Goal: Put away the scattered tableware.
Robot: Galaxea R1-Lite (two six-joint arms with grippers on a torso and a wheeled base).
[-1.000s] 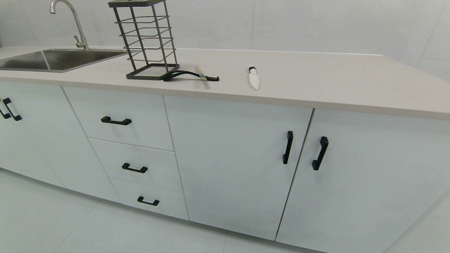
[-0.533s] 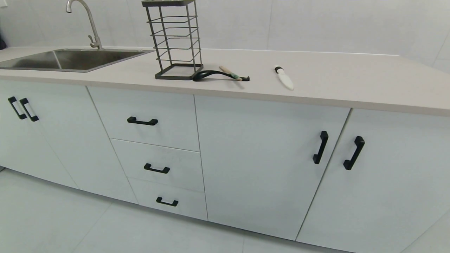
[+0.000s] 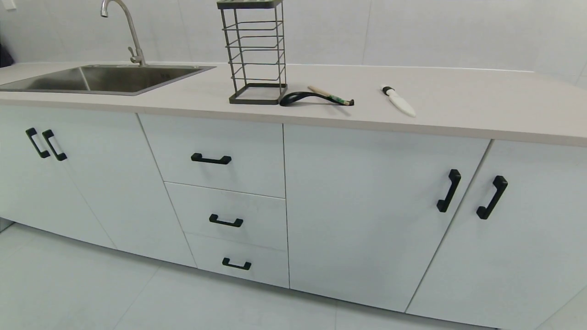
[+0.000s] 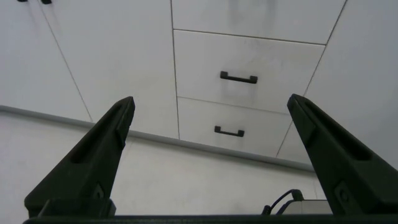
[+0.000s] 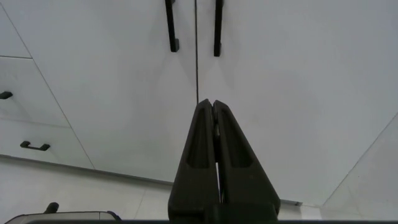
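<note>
Three loose pieces of tableware lie on the countertop (image 3: 477, 103), all to the right of the wire rack (image 3: 256, 50), which stands upright close to the counter's front edge. A black spoon (image 3: 300, 97) lies nearest, its bowl just beside the rack's base and its handle arching away to the right. A pale wooden utensil (image 3: 326, 94) with a green band lies slanted across the far end of that handle, touching it; whether it is one stick or a pair is too small to tell. Farther right of the rack, well apart from the spoon, lies a white knife (image 3: 400, 102) with a black butt, its tip pointing toward the front edge and lying close to it. Beyond the knife the countertop runs on to the right, and a broad strip of it lies behind all three pieces up to the wall. Left of the rack a stretch of countertop leads to the rim of the sink (image 3: 181, 75). Below the rack are three drawers (image 3: 215, 158) with black handles. The left gripper (image 4: 211, 102) hangs low before the lower drawers with its fingers spread wide and nothing between them. The right gripper (image 5: 213, 106) hangs before the seam of two cabinet doors (image 5: 261, 93), its fingers pressed together on nothing.
</note>
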